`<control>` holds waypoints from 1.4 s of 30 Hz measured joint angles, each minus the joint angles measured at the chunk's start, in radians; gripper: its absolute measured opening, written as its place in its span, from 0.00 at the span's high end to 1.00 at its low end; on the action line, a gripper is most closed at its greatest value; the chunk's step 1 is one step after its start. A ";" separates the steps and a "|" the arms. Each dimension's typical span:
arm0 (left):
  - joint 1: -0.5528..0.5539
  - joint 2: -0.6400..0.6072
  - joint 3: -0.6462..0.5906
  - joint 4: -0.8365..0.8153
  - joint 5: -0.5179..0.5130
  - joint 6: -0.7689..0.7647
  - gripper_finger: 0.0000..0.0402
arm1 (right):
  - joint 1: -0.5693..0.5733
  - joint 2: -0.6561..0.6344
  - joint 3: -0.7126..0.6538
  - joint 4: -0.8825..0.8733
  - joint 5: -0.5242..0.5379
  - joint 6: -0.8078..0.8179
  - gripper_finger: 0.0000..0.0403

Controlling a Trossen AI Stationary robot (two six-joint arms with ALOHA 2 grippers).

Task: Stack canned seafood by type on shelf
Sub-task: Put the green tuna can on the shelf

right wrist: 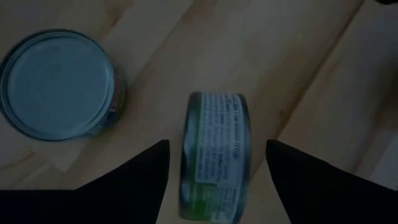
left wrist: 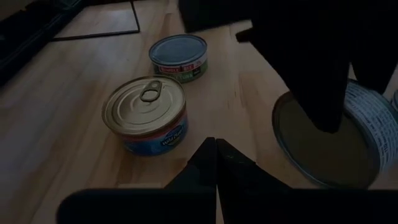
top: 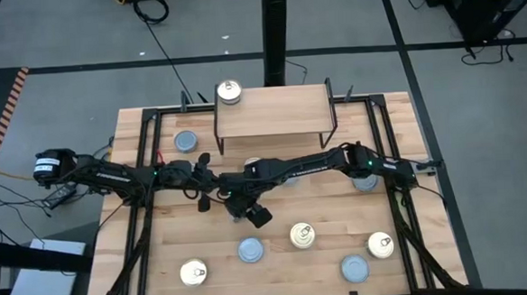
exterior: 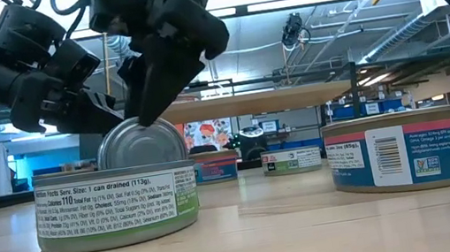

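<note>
The right gripper (right wrist: 217,168) is hanging with its fingers spread wide either side of a tin standing on edge (right wrist: 216,155), not yet squeezing it. The left gripper (left wrist: 216,163) is waiting close alongside, pinched shut on nothing. The sorting is barely getting going: only one gold-topped tin (top: 229,91) is sitting on the shelf (top: 275,111), out beyond both grippers. The other tins, like the blue-grey one (top: 250,249) just beside the right gripper, are lying scattered across the table (top: 161,252).
</note>
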 joint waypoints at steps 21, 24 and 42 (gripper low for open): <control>0.000 0.000 0.000 0.002 -0.002 0.000 1.00 | -0.003 0.010 0.032 -0.079 0.111 0.051 0.62; 0.000 0.000 0.000 0.003 -0.009 0.000 1.00 | 0.005 0.009 0.103 -0.171 0.204 0.041 0.62; 0.000 0.000 0.000 0.028 -0.021 -0.003 1.00 | -0.051 -0.293 0.136 -0.496 1.007 0.330 0.62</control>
